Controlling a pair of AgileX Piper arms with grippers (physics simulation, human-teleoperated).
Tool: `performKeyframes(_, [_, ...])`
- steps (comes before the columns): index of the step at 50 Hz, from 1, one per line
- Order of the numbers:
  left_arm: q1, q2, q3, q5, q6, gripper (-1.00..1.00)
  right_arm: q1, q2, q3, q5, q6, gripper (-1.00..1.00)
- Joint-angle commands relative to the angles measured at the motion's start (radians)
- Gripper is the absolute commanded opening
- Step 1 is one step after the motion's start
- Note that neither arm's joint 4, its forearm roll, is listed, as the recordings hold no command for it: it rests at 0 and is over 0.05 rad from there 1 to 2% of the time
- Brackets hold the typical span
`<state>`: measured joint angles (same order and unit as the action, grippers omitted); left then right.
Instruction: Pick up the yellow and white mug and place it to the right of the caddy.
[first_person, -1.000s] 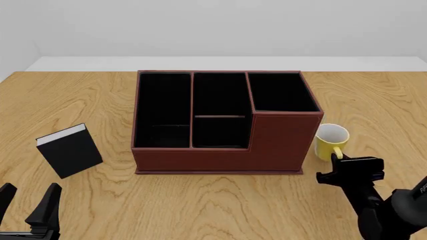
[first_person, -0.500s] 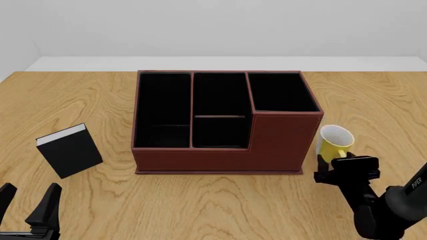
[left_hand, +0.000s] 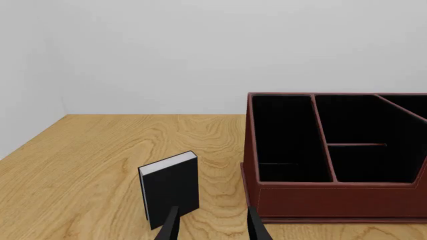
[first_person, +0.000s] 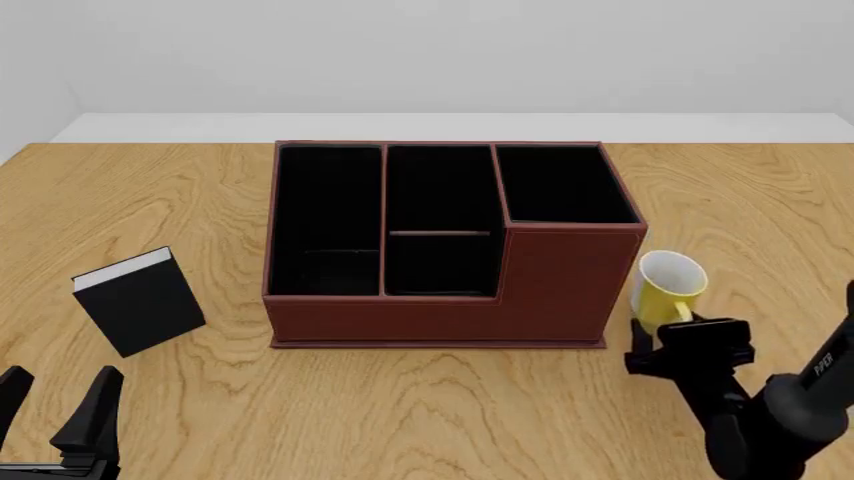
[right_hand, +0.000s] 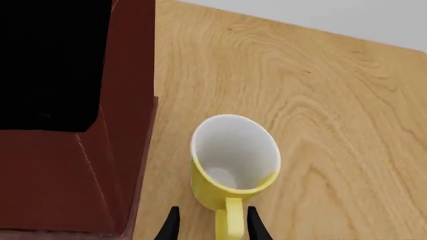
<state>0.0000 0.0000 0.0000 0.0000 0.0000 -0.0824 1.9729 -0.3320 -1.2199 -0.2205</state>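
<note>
We see the yellow and white mug (first_person: 663, 288) standing upright on the bench (first_person: 747, 215) at the right of the front view, just beside the right wall of the caddy (first_person: 447, 245), near its taller front corner section. In the right wrist view the mug (right_hand: 233, 162) shows its white inside and a yellow loop handle pointing toward the camera, with the caddy's reddish-brown wall (right_hand: 127, 125) close beside it; we cannot tell whether mug and caddy touch.

The right gripper (first_person: 687, 338) sits at the lower right of the front view, directly in front of the mug. In the right wrist view its jaws are apart, one finger (right_hand: 172, 226) on each side of the handle (right_hand: 230, 220), not clamped on it.

The caddy occupies the centre of the front view, its black-lined compartments open upward.

A small black book with white pages (first_person: 139, 301) stands at the left of the front view, well apart from the caddy. The left gripper (first_person: 54, 412) rests at the lower left corner, its jaws apart and holding nothing; the left wrist view shows the book (left_hand: 170, 189) just beyond the fingertips (left_hand: 256, 227).
</note>
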Motion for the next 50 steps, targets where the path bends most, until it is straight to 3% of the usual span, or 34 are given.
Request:
performKeyframes(1, [0.0,0.0,0.0,0.0,0.0,1.0,0.008,-0.009,0.025,0.0,-0.001,1.0])
performKeyframes(50, [0.0,0.0,0.0,0.0,0.0,1.0,-0.012,-0.063,0.092,0.0,-0.015,1.0])
